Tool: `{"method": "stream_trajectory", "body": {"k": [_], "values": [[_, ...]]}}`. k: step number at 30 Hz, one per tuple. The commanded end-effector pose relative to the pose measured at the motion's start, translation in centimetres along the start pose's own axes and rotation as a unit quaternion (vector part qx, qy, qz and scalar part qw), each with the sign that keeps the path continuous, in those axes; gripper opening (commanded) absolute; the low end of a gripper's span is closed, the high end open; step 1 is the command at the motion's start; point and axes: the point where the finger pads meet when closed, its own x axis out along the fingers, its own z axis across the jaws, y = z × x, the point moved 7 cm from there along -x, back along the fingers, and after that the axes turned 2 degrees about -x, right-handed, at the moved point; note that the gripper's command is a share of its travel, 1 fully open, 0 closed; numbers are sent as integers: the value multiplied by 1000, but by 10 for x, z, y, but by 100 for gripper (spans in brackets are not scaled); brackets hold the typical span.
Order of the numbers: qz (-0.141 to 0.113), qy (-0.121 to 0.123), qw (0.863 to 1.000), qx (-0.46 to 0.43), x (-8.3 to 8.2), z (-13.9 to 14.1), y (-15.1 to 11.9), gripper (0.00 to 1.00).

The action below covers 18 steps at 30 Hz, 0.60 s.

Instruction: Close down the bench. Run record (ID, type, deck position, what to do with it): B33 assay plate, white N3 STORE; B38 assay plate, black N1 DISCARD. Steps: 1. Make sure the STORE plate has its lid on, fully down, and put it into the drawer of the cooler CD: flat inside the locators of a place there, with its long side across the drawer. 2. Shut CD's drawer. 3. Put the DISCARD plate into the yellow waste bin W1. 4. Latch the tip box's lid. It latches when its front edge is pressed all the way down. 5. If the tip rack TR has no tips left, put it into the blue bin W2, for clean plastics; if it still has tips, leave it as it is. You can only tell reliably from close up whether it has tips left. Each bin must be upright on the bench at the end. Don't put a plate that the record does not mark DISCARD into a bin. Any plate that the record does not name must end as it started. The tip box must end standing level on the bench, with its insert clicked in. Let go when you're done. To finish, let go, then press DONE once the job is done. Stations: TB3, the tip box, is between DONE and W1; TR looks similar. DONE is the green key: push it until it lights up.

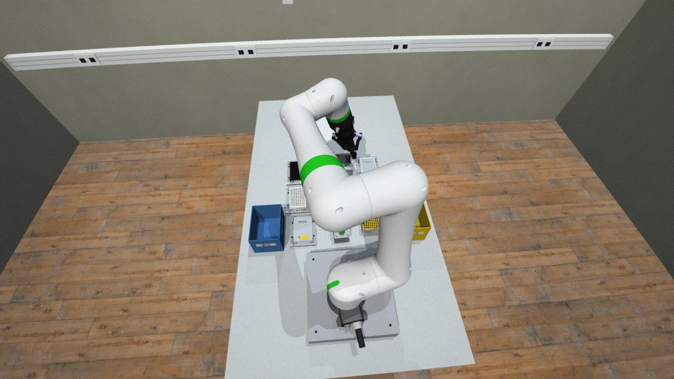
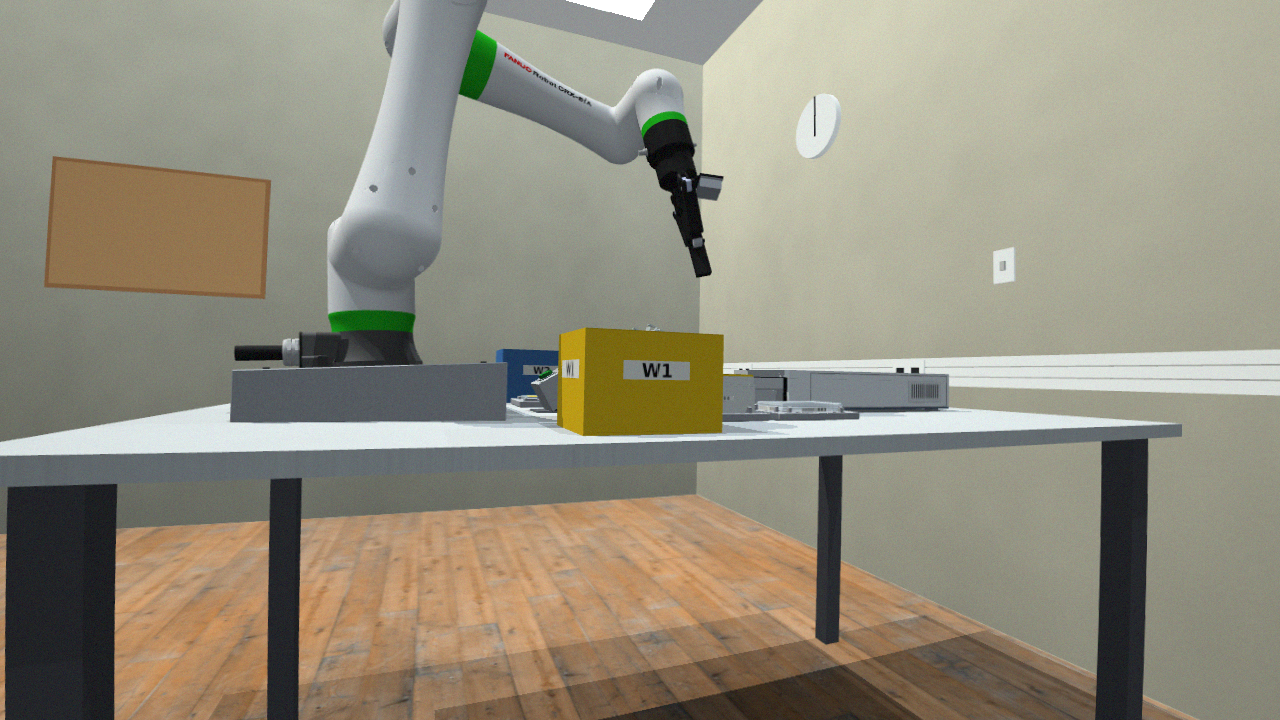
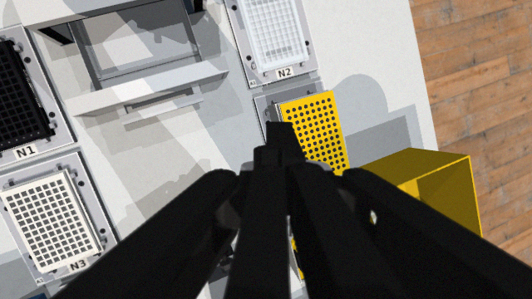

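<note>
My gripper is shut and empty, high above the bench, pointing down near the cooler's drawer. The white plate sits at N3 with open wells and no lid on it. The black plate sits at N1. The cooler's drawer stands open and looks empty. The tip box shows its yellow holed insert, just beyond my fingertips. The yellow bin W1 stands upright to its right.
A plate under a clear lid sits at N2. The blue bin stands at the left. Beside it lies a white flat piece with a yellow mark. The green DONE key is partly hidden by the arm.
</note>
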Motion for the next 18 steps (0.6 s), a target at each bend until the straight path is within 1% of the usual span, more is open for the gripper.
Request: {"method": "stream_trajectory", "body": {"k": [1, 3, 5, 7, 10, 12, 15, 18], "values": [[-16, 15, 1000, -18, 1, -4, -15, 10], [-32, 33, 998, -38, 1, -6, -21, 10], [-32, 33, 998, -38, 1, -10, -30, 10], [-32, 33, 998, -38, 1, -10, -32, 10], [-54, 63, 994, -70, 1, -13, -42, 10], [-54, 63, 994, -70, 0, -18, -51, 10], [-54, 63, 994, -70, 0, -19, -52, 10], [-73, 95, 987, -103, -1, -22, -61, 10]]}}
